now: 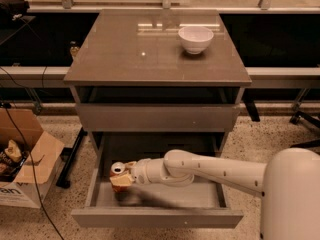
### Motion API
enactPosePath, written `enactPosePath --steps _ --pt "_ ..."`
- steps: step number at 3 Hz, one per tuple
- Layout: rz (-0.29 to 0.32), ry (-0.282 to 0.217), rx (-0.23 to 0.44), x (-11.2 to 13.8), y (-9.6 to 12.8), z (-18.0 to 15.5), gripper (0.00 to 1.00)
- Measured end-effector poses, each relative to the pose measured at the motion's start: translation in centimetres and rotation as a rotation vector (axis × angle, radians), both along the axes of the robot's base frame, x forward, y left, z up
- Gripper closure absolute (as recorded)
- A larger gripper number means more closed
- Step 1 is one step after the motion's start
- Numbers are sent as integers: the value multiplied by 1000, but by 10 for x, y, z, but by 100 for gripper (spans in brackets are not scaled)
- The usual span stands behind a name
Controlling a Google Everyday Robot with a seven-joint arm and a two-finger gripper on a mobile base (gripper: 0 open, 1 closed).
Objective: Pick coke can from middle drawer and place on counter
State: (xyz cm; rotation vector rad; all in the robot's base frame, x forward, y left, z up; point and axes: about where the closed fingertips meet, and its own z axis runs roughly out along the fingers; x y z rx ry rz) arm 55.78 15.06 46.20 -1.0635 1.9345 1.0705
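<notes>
The coke can (117, 170), red with a silver top, is in the left part of the open middle drawer (200, 194). My gripper (124, 174) reaches into the drawer from the right. Its tan fingers (120, 181) are closed around the can, one behind it and one in front. The can is upright, just above the drawer floor. The counter (135, 54) is the glossy grey-brown top of the cabinet, well above the can.
A white bowl (195, 38) stands on the counter at the back right. The drawer above (155, 116) is closed. An open cardboard box (22, 159) and cables lie on the floor to the left. My white arm (220, 171) spans the drawer's right half.
</notes>
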Motion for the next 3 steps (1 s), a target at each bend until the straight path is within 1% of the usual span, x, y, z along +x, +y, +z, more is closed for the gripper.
enactPosePath --steps 1,2,3 --pt "-4 -42 27 -1 -36 59 100" --pt "10 -89 51 -4 -72 123 100" --pt "18 -170 55 5 -108 193 100"
